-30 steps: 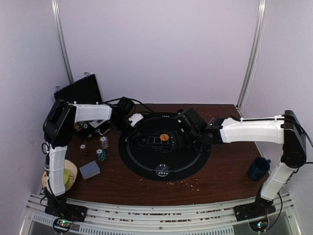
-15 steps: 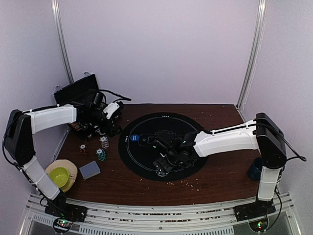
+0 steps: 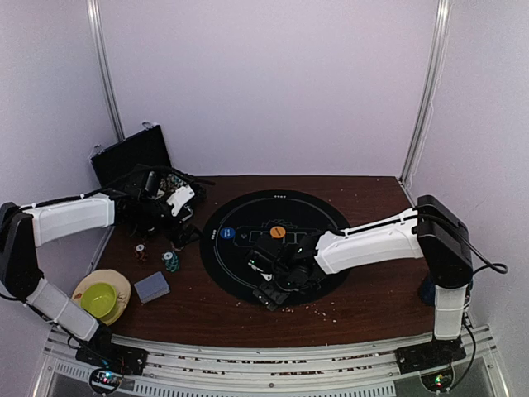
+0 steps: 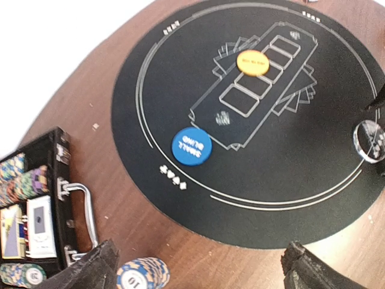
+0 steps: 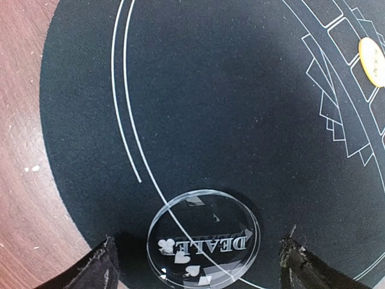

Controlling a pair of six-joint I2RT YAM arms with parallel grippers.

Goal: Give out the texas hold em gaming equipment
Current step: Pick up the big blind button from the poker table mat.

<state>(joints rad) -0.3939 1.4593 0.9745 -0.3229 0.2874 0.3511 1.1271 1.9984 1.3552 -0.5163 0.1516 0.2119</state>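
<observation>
Clear acrylic, the dealer disc lies flat on the near rim of the black mat. It is round, so it has no long axis, and its lettering reads upside down to the right wrist camera. The right gripper straddles it, fingers spread wide and clear of its edge. Off the mat at near left lies the card deck, its long side running roughly left to right. Farther in, the blue disc and orange disc lie flat. The left gripper hangs wide and empty by a chip stack and the case. A second ago the right arm reached beside the orange disc, and the left gripper sat closer to the mat.
</observation>
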